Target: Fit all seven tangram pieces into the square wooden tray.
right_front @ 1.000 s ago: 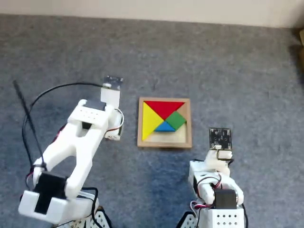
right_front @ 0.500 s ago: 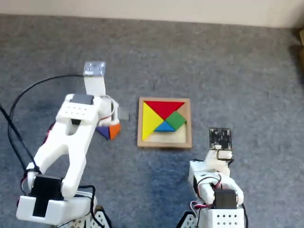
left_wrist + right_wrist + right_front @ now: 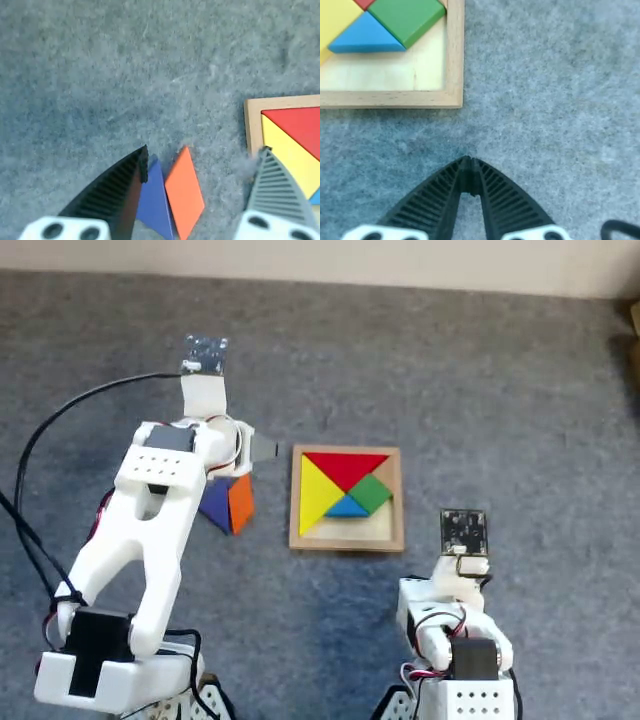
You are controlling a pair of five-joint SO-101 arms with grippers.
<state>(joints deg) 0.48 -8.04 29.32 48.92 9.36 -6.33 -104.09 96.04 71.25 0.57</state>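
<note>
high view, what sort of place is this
Probably a tabletop robot-training bench: a grey felt-like mat covers the surface, the left arm and right arm stand side by side, and a wooden tray holds tangram pieces.

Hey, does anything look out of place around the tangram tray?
An orange parallelogram and a dark blue triangle lie side by side on the grey carpet, outside the wooden tray. Inside the tray, the part nearest the arms is bare wood.
</note>
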